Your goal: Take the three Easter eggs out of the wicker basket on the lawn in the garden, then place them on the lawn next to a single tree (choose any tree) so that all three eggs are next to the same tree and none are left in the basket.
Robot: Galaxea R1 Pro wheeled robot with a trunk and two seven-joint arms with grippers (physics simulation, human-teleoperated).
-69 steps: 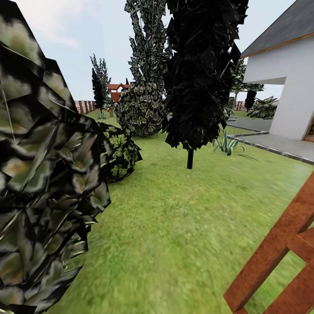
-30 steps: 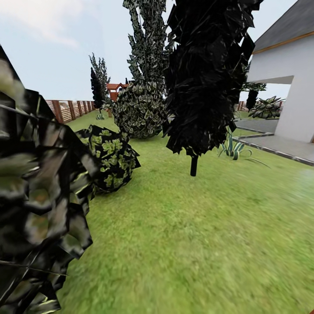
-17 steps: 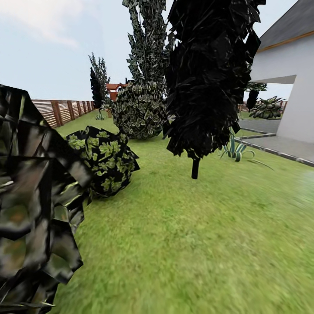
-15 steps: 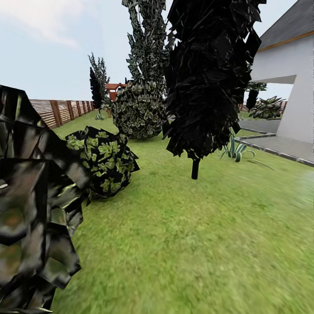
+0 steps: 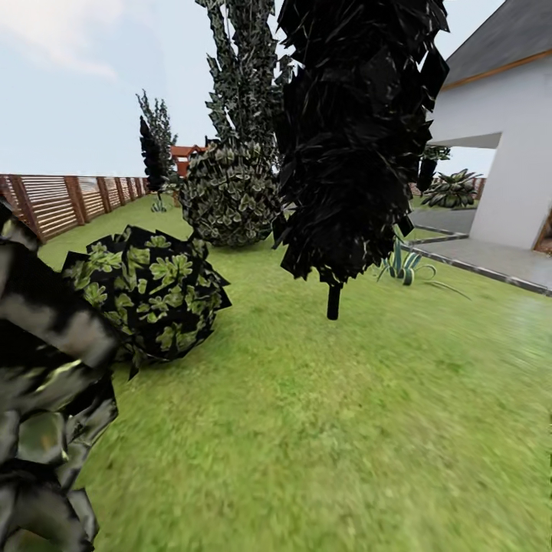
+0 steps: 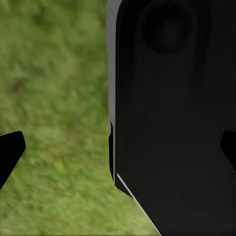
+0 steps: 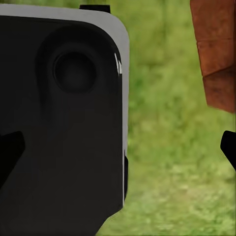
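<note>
Transit over lawn (image 5: 322,429), heading toward dark-crowned tree (image 5: 333,299).
Searching for wicker basket and Easter eggs; none placed. Left gripper (image 6: 118,152) and right gripper (image 7: 118,152) spread apart, carrying nothing.

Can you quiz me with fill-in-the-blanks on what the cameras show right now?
1. The dark tree rises from the ____ on a thin trunk.
2. The wooden fence runs along the ____ edge of the head view.
3. The white house stands on the ____ side of the head view.
4. The low round bush sits to the ____ of the dark tree.

Missing words: lawn; left; right; left
</note>
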